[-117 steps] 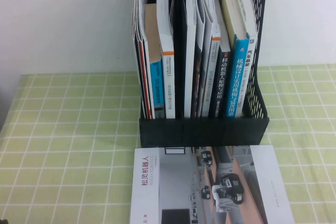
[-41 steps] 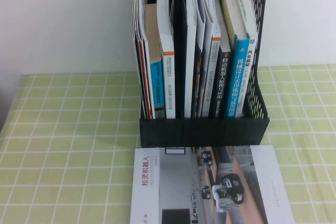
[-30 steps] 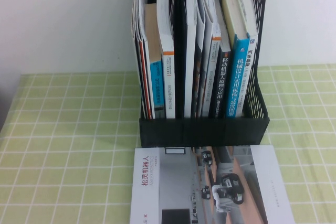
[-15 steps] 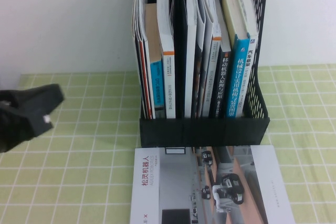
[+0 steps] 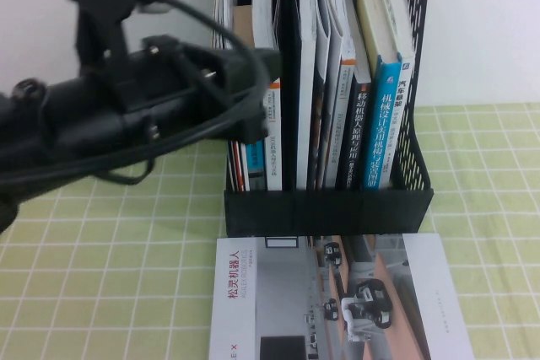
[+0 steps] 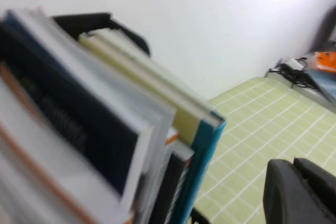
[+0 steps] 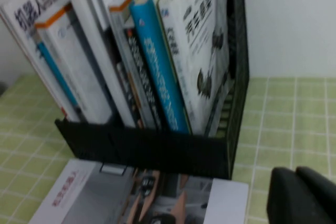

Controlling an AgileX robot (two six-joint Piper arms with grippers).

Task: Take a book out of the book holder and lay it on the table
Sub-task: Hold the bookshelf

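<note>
The book holder [image 5: 329, 208] stands at the middle back of the table [image 5: 101, 250], full of upright books. The book [image 5: 406, 94], thin with a whitish front, is rightmost in it; the right wrist view shows its front with black characters and a chassis drawing [image 7: 202, 51]. My left gripper [image 5: 257, 90] is raised in front of the holder's left compartment, fingers together and empty; in the left wrist view [image 6: 294, 169] it hangs beside the blurred books. My right gripper [image 7: 295, 174] is shut and empty, high over the cloth to the right of the holder [image 7: 147, 148]. It is outside the high view.
A grey booklet with red characters and robot photos [image 5: 337, 301] lies flat in front of the holder, also in the right wrist view [image 7: 131, 192]. A thick blue-spined book [image 5: 381, 124] stands beside the book. A white wall is behind. Cables and clutter [image 6: 310, 66] lie far off.
My left arm has swept in from the left edge and risen to the holder's left compartment, now covering much of the left side. The books and booklet have not moved.
</note>
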